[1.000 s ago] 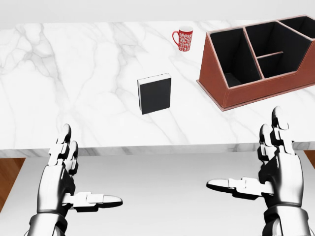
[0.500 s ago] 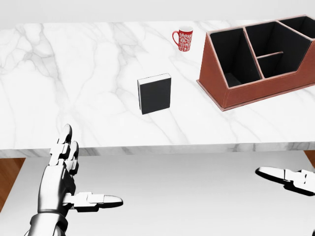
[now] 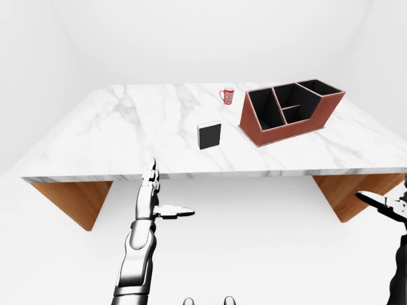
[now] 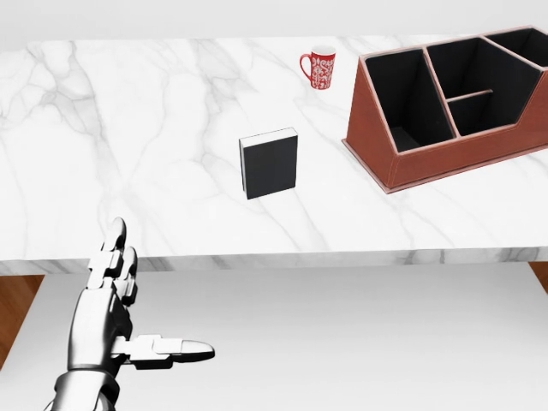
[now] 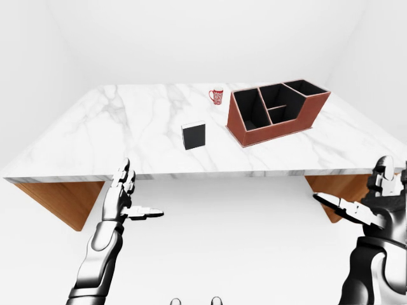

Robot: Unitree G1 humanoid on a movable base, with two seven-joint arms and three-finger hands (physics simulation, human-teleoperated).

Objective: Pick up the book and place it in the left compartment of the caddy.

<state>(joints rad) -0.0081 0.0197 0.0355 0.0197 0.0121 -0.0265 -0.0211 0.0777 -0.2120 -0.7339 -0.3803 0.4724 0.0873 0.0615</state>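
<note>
- Right hand (image 5: 372,203) swinging out of the head view since a second ago: upright at that view's lower right then, only fingertips at the right edge half a second ago, now gone from it entirely and showing just in the eye views, far right, below the surface (image 4: 154,128) edge.
- Carrying nothing, fingers spread wide.
- Left hand (image 4: 116,312) keeping the same pose throughout, low in the head view's left, fingers extended, thumb jutting rightward, gripping nothing.
- Meaning for the task, as a judgement: no reach toward the book (image 4: 269,163) begun; seemingly repositioning the right arm, so pick-up remaining wholly ahead.
- Book standing upright on the marble near the middle of the head view, black cover facing the camera, pale page edge showing along top and left side.
- Sitting well apart from both hands, left of the caddy (image 4: 445,158) and below the mug (image 4: 319,67) in that view, touching neither.
- Caddy resting at the right, reddish-brown outside, dark inside, left compartment (image 4: 398,98) looking empty and open at the top.
- Book, caddy and mug all lying unmoved across the three head frames.
</note>
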